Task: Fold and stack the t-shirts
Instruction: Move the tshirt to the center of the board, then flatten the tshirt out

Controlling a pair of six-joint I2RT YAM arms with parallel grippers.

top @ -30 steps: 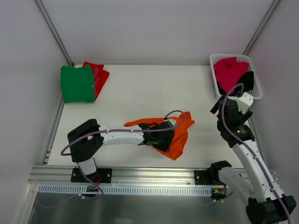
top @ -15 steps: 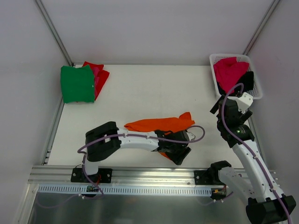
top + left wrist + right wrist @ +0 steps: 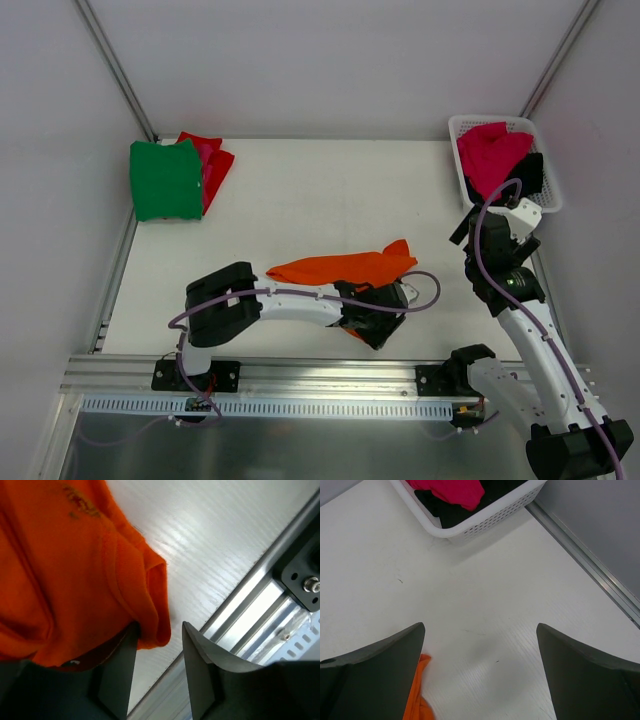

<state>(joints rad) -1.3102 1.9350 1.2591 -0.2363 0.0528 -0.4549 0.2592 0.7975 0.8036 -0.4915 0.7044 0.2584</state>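
The bright orange t-shirt (image 3: 340, 267) lies bunched at the table's front middle. My left gripper (image 3: 375, 322) is low at its near right edge. In the left wrist view the jaws (image 3: 160, 627) stand open, and a folded hem of the orange shirt (image 3: 65, 565) hangs against the left finger and partly into the gap. My right gripper (image 3: 496, 218) is open and empty above the table, pointing at the basket; its wrist view (image 3: 480, 627) shows bare table and an orange corner (image 3: 417, 700). Folded green (image 3: 165, 180) and red (image 3: 216, 164) shirts lie at the back left.
The white lattice basket (image 3: 545, 203) stands at the back right with a magenta-pink shirt (image 3: 490, 155) and a black one (image 3: 530, 176); it also shows in the right wrist view (image 3: 485, 522). The metal front rail (image 3: 260, 615) runs just beyond the left fingers.
My left gripper has swept from the shirt's middle to its near right edge. The orange shirt has hardly changed. The right arm has not moved.
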